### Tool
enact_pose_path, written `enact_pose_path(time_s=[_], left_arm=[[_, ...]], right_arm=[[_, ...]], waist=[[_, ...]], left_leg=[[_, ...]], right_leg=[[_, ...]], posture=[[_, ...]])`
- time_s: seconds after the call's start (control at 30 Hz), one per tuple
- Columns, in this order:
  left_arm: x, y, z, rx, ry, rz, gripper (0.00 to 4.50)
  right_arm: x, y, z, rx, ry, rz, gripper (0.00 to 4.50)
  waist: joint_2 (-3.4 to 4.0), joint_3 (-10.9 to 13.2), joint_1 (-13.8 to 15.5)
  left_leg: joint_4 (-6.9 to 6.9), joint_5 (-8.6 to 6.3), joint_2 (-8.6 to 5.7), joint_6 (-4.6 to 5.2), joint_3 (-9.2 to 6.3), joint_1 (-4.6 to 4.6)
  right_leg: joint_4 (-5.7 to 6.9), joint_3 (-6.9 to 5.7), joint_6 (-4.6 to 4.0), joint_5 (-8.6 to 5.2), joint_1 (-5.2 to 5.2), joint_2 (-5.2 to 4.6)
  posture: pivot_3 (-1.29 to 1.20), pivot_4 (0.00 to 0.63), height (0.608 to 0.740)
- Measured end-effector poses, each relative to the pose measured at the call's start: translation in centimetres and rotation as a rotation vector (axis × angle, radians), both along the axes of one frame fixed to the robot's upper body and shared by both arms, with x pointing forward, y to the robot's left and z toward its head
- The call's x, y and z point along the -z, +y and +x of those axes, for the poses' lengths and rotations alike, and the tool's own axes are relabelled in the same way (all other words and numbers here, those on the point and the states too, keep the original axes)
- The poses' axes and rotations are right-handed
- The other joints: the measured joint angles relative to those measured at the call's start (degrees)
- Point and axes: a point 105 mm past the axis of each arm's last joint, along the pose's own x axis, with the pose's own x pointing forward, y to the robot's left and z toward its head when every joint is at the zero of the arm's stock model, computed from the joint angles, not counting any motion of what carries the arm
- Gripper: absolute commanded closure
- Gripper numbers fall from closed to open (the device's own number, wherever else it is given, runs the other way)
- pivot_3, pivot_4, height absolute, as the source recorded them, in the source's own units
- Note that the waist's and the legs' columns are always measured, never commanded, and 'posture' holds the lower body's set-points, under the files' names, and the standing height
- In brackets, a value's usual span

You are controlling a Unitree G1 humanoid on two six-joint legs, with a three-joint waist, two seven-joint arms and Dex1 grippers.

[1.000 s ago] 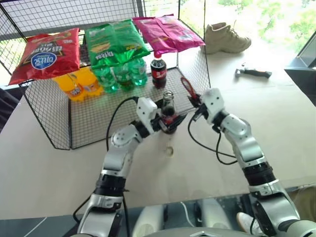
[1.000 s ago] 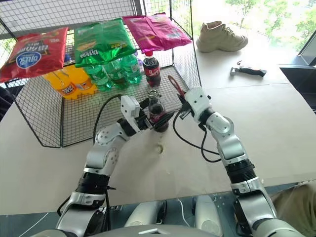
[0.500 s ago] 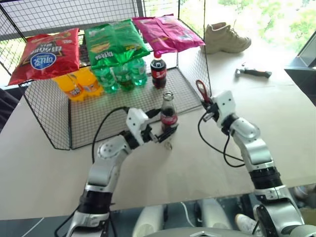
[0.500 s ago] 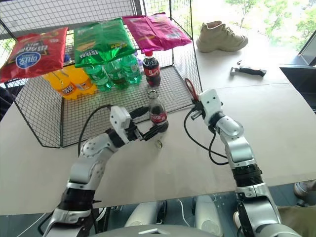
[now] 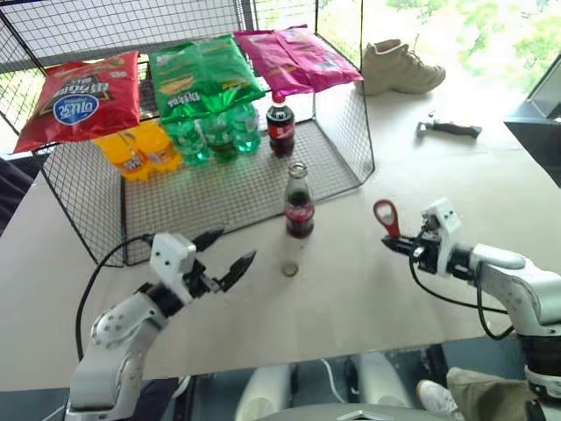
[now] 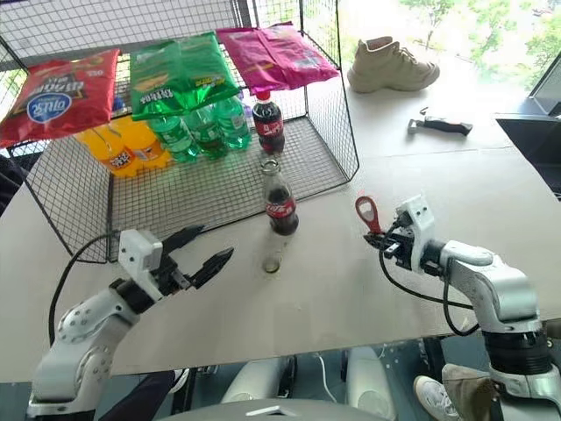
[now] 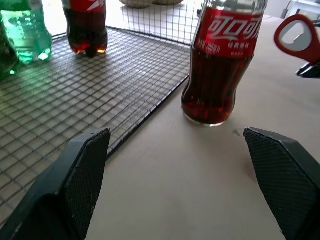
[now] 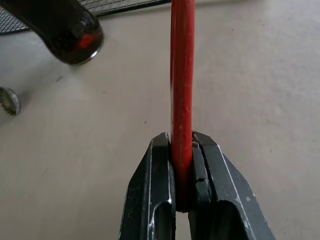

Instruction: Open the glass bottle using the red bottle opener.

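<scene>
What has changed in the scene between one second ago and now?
The left gripper let go of the glass bottle and drew back toward the robot's left, jaws open. The right gripper, shut on the red bottle opener, pulled away from the bottle's mouth to the right. The bottle stayed upright in place, its cap lying on the table in front of it.

Uncapped glass bottle (image 6: 280, 200) beside cap (image 6: 272, 263)
</scene>
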Motion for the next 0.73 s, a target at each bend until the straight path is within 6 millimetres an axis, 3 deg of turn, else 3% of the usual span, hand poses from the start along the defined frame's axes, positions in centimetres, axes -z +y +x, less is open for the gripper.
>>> enact_pose_path(time_s=[0.13, 0.23, 0.3, 0.43, 0.57, 0.73], left_arm=[[1.6, 0.9, -1.3, -0.050, 0.059, 0.010, 0.00], [2.2, 1.5, -2.0, -0.079, 0.082, 0.022, 0.00], [2.3, 1.8, -2.5, -0.104, 0.096, 0.027, 0.00], [2.2, 1.7, -3.0, -0.116, 0.097, 0.039, 0.00], [2.3, 2.1, -3.8, -0.128, 0.116, 0.056, 0.00], [2.4, 2.8, -4.5, -0.145, 0.133, 0.077, 0.00]], right_arm=[[0.1, -0.5, -0.4, -0.025, -0.024, -0.048, 2.56], [-0.3, -0.8, -0.7, -0.061, -0.067, -0.065, 1.08], [0.0, -2.5, -0.5, -0.049, -0.114, -0.137, 0.07], [0.3, -4.7, -0.8, -0.044, -0.143, -0.164, 0.07], [-0.5, -7.1, -0.4, -0.062, -0.335, -0.241, 0.07], [-0.3, -9.0, -1.6, -0.110, -0.416, -0.253, 0.07]], waist=[[-0.01, 0.01, 0.07], [-0.02, 0.01, 0.27], [-0.05, 0.02, 0.50], [-0.07, 0.03, 0.66], [-0.07, 0.03, 0.55], [-0.07, 0.03, 0.60]], left_leg=[[0.02, 0.00, 0.00, 0.00, 0.04, 0.01], [0.04, 0.00, 0.00, -0.01, 0.02, 0.01], [0.05, 0.00, 0.00, 0.00, 0.04, 0.00], [0.04, 0.00, 0.01, 0.00, 0.05, -0.01], [0.04, 0.00, 0.05, 0.00, 0.11, 0.02], [0.05, 0.00, 0.07, 0.00, 0.11, 0.04]], right_leg=[[-0.01, -0.01, 0.02, 0.00, 0.01, 0.00], [-0.01, -0.03, 0.02, 0.00, 0.03, 0.00], [-0.06, -0.04, 0.03, -0.01, 0.05, -0.01], [-0.07, -0.02, 0.02, 0.00, 0.04, 0.00], [-0.07, 0.00, 0.03, -0.01, 0.06, 0.02], [-0.07, 0.00, -0.01, -0.02, 0.09, 0.02]], posture=[[0.00, 0.150, 0.740], [0.00, 0.150, 0.740], [0.00, 0.150, 0.740], [0.00, 0.150, 0.740], [0.00, 0.150, 0.740], [0.00, 0.150, 0.740]])
